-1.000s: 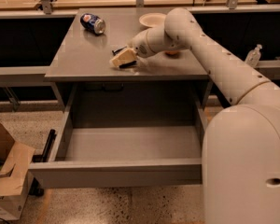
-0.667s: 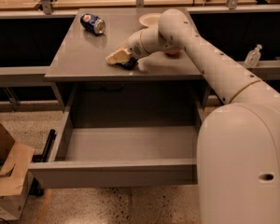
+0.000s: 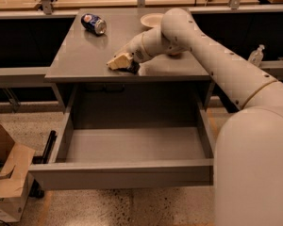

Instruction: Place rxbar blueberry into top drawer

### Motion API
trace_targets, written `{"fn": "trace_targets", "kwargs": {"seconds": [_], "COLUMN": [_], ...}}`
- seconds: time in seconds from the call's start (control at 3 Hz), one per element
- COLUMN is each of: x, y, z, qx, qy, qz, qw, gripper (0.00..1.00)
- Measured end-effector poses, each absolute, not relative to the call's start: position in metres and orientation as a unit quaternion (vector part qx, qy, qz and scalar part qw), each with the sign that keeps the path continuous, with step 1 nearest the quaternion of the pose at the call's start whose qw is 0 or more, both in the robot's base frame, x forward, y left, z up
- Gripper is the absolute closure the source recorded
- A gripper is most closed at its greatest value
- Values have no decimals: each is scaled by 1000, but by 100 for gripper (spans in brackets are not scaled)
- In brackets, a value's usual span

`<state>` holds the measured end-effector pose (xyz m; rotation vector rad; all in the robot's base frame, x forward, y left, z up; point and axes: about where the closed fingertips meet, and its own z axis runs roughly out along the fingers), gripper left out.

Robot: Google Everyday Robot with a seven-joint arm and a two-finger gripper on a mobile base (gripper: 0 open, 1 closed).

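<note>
Since the earlier frames, shifted the hand [image 3: 119,61] slightly toward frame left and closer to the front edge of the surface [image 3: 80,55]; rxbar blueberry [image 3: 133,69] left in about the same spot. Located now at frame centre, low on the surface, directly against the rxbar blueberry, seen as a dark sliver under and just right of the hand. Closed now, but cannot tell whether gripping the bar; contact hidden by the hand itself. Not lifted clear of the surface as far as visible.

Status: top drawer [image 3: 122,174] pulled well out in the lower half of the frame, directly below the front edge; no bar inside. Opening step judged complete. Grasp judged in progress or just reached. Remaining: secure the bar, raise it, carry it forward past the edge, lower it into the drawer, release.

Leave untouched: soda can [image 3: 93,23] at upper left, pale dish [image 3: 151,19] behind the arm
</note>
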<state>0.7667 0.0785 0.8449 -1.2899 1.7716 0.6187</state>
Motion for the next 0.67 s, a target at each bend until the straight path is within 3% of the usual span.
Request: {"fn": "trace_targets", "kwargs": {"seconds": [0.67], "x": [640], "y": [15], "z": [903], "qx": [-553], "qy": [703], "qz": [235], "qw": [380], "gripper": [100]}}
